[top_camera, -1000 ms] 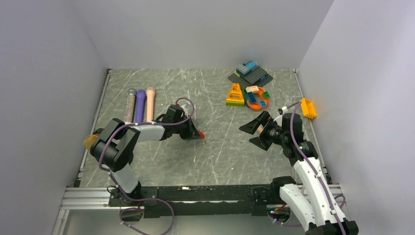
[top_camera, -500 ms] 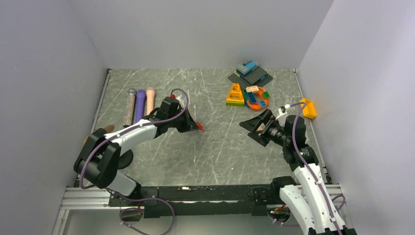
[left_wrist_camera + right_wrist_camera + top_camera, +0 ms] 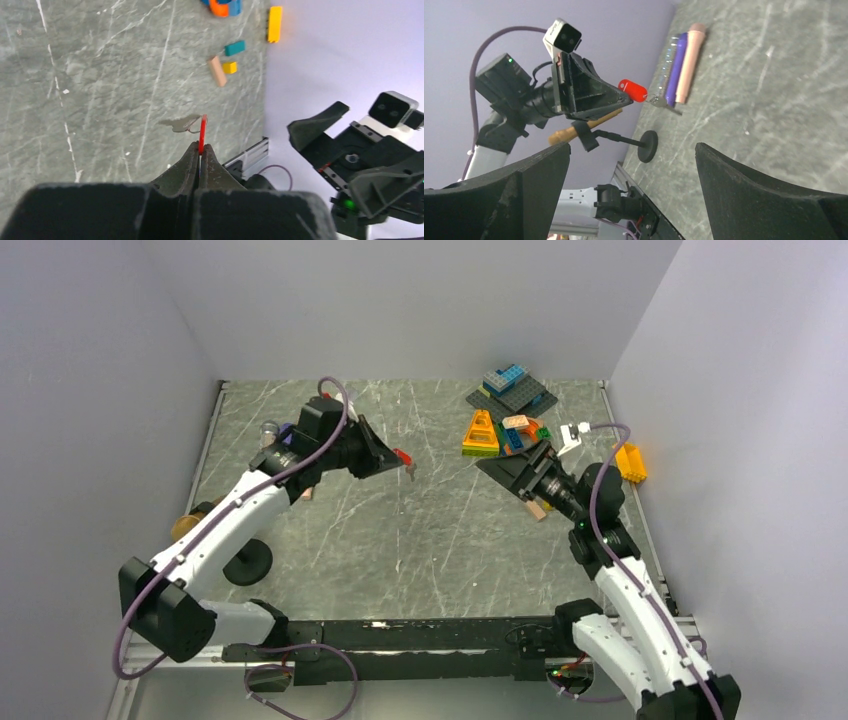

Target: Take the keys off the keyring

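Note:
My left gripper (image 3: 392,456) is shut on the red keyring tag (image 3: 403,455) and holds it above the middle of the table. In the left wrist view the tag (image 3: 202,131) stands edge-on out of the closed fingertips (image 3: 192,155). The thin silver key (image 3: 180,123) hangs from the tag's ring beside it. The right wrist view shows the tag (image 3: 633,90) and the key (image 3: 659,101) dangling below it. My right gripper (image 3: 508,474) is open and empty, raised to the right of the tag and facing it; its fingers (image 3: 529,185) are wide apart.
Toy blocks (image 3: 512,432) and a grey baseplate (image 3: 515,392) lie at the back right, and a yellow brick (image 3: 630,462) by the right wall. Three tubes (image 3: 680,65) lie at the back left. A black round stand (image 3: 247,562) is at the left.
My left gripper has risen and swung toward the back with the red tag and key, lifting them off the table. My right gripper has risen and turned toward it.

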You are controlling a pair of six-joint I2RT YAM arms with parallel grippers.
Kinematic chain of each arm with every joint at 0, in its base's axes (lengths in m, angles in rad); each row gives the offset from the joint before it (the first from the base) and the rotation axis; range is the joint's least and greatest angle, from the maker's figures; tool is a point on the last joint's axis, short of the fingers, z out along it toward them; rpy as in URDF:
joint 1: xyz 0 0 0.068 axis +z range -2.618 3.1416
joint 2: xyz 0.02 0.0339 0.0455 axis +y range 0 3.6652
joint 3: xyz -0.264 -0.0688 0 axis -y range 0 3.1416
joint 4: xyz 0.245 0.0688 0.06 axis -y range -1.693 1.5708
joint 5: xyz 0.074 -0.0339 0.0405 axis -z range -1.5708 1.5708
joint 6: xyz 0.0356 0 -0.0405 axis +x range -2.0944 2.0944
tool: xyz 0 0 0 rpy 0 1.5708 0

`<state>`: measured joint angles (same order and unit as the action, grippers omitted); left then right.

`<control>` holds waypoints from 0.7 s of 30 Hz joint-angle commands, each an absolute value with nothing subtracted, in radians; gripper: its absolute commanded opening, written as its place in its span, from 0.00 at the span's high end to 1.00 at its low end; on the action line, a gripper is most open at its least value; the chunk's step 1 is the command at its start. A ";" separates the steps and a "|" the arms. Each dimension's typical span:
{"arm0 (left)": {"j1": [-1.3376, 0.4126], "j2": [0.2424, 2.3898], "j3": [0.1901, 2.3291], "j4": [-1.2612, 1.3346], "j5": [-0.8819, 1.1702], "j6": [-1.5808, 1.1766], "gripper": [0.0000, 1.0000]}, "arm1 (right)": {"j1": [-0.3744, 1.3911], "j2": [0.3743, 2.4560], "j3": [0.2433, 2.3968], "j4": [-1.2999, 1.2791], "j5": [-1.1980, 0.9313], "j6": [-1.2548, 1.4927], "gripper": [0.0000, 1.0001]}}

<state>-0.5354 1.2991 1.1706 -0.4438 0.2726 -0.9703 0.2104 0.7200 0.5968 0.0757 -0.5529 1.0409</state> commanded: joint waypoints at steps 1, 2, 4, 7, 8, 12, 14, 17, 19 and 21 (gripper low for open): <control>-0.537 1.253 1.331 -0.585 0.247 -1.056 1.00 | 0.279 0.809 0.719 0.339 -0.554 0.986 0.00; -0.537 1.249 1.363 -0.606 0.240 -1.076 1.00 | 0.296 0.837 0.733 0.370 -0.544 0.978 0.00; -0.537 1.243 1.427 -0.648 0.230 -1.102 1.00 | 0.324 0.875 0.757 0.442 -0.519 0.968 0.00; -0.538 1.238 1.528 -0.710 0.213 -1.121 1.00 | 0.356 0.930 0.779 0.568 -0.501 0.959 0.00; -0.538 1.237 1.558 -0.726 0.212 -1.129 1.00 | 0.364 0.949 0.786 0.608 -0.501 0.960 0.00; -0.538 1.230 1.659 -0.790 0.196 -1.167 1.00 | 0.406 1.037 0.811 0.807 -0.503 0.987 0.00; -0.538 1.222 1.696 -0.808 0.186 -1.193 1.00 | 0.433 1.084 0.833 0.862 -0.497 0.978 0.00; -0.537 1.207 1.731 -0.809 0.177 -1.230 1.00 | 0.500 1.148 0.872 0.908 -0.474 0.923 0.01; -0.537 1.200 1.750 -0.794 0.182 -1.241 1.00 | 0.540 1.185 0.899 0.941 -0.451 0.882 0.01; -0.537 1.199 1.770 -0.790 0.183 -1.242 1.00 | 0.569 1.223 0.924 0.984 -0.444 0.861 0.02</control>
